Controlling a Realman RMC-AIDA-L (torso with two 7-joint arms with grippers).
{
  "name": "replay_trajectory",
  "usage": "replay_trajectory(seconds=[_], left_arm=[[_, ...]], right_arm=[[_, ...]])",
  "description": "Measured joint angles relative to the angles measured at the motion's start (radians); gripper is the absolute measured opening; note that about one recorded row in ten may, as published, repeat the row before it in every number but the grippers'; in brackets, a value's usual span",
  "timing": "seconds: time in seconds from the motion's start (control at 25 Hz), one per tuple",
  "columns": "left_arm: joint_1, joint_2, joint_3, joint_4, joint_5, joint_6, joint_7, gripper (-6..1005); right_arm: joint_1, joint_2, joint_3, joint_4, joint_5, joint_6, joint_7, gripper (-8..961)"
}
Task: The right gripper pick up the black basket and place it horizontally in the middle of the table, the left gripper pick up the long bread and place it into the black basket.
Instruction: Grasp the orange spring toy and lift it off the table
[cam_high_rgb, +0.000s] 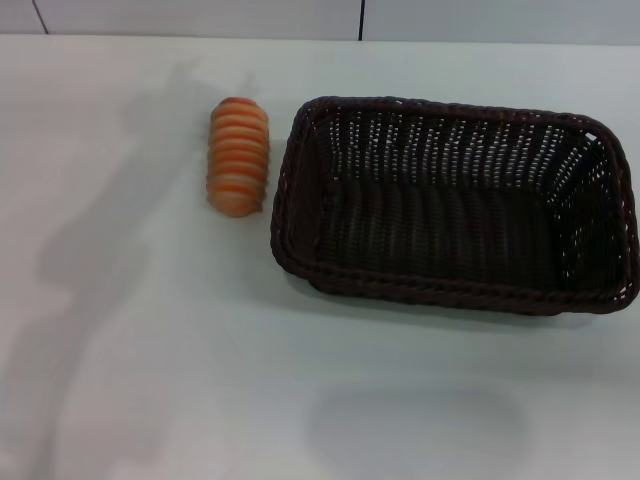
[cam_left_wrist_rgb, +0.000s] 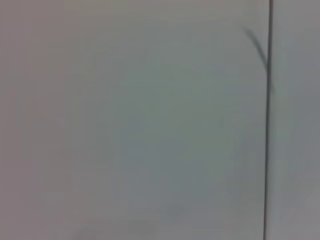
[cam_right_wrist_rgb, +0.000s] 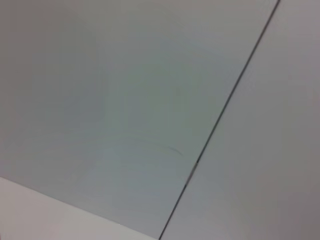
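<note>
Black basket sits right of centre on table, long bread just beside. Looks light, stiff wicker; grab the braided rim. Neither gripper in view, state unknown.

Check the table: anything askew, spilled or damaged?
Nothing stands out. The black basket sits upright and empty on the table, its weave intact. The long bread lies whole beside it on the left, not touching. No gripper is in view.

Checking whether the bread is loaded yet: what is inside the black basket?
Nothing: the black basket shows only its woven floor. The long bread lies outside, beside it.
</note>
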Motion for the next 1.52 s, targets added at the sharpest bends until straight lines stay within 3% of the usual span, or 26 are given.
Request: replay_trajectory(seconds=[0.16,0.48,0.6,0.64,0.8,1.12,1.52], left_arm=[[-0.1,-0.005,-0.032,-0.032,0.063,0.13,-0.014,861],[-0.199,-0.005,-0.04,-0.108,0.091,0.161,-0.015,860],[-0.363,-0.01,-0.133,-0.258,0.192,0.308,-0.017,860],[-0.363,-0.01,-0.133,-0.258,0.192,0.308,-0.017,860],[-0.476,-0.007,-0.215,-0.401,0.223,0.394,-0.018,861],[-0.545,0.014,-0.289,-0.542,0.224,0.449,-0.017,861],[-0.564,0.022,-0.264,-0.765,0.228,0.419,-0.017,861]], right_arm=[[-0.007,-0.002,0.023,-0.039,0.117,0.008,-0.111,484],[-0.04,-0.003,0.032,-0.014,0.122,0.05,-0.132,484],[-0.059,-0.002,0.035,0.01,0.12,0.07,-0.133,484],[-0.063,-0.002,0.035,0.015,0.119,0.072,-0.133,484],[-0.077,-0.002,0.035,0.023,0.117,0.083,-0.134,484],[-0.077,-0.003,0.036,0.037,0.115,0.139,-0.135,484],[-0.073,-0.002,0.026,0.075,0.1,0.203,-0.135,484]])
